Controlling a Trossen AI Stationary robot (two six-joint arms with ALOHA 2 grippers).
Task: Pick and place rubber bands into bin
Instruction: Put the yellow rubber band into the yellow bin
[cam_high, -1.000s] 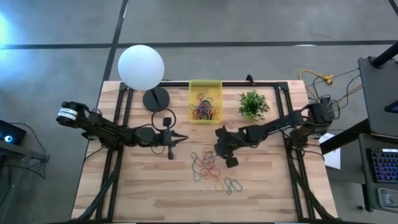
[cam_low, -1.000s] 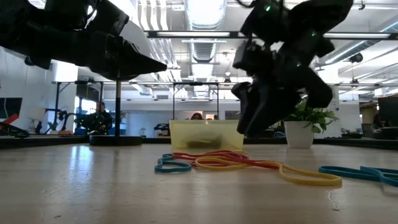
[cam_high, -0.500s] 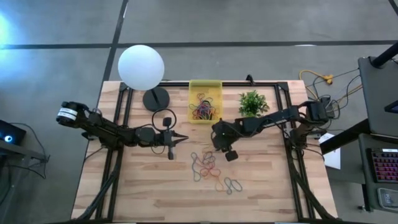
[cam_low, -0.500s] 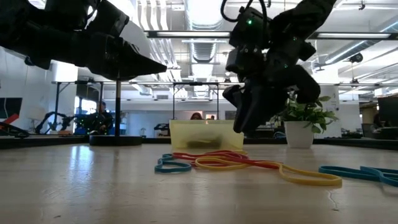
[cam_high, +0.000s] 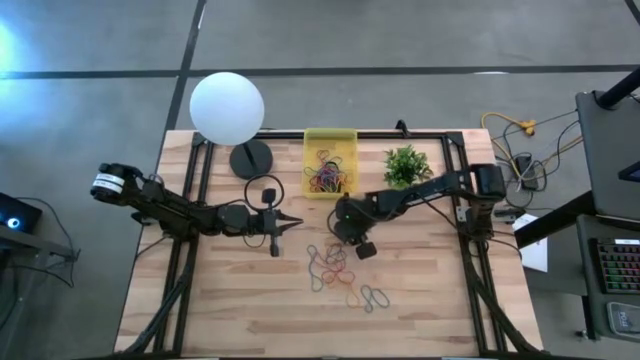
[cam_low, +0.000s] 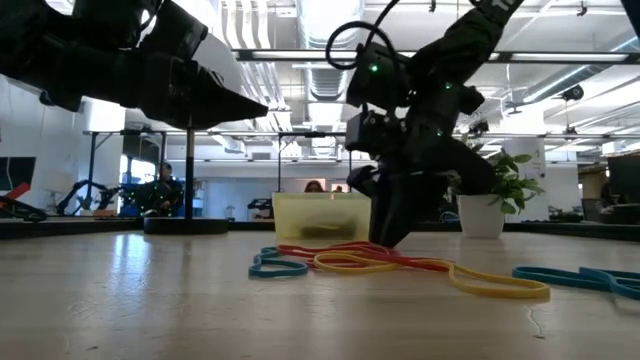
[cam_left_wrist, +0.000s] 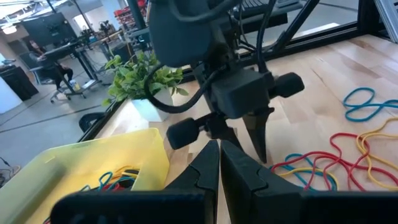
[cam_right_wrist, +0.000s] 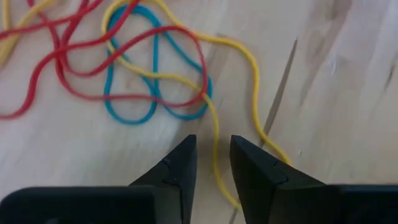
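- The right gripper (cam_right_wrist: 212, 163) is seen low over the table, its two dark fingers (cam_right_wrist: 177, 168) parted by a narrow gap; a yellow strand runs down between the tips, but nothing is clamped.
- Just ahead of those tips, the nearest rubber bands (cam_right_wrist: 155, 74) are seen as a flat tangle: a blue loop crossed by red and yellow strands, thin and limp on the wood.
- In the high view, the loose pile (cam_high: 338, 268) is spread over the middle of the table (cam_high: 240, 310), with two blue loops (cam_high: 374, 297) lying a little apart on its near side.
- The bin (cam_high: 329, 163), a translucent yellow tray with low walls, is placed at the far edge, between a white globe lamp (cam_high: 227, 108) and a small green plant (cam_high: 405, 167); several coloured bands are held inside it.
- The left gripper (cam_high: 292, 222) is kept clenched and empty above the table, left of the pile.
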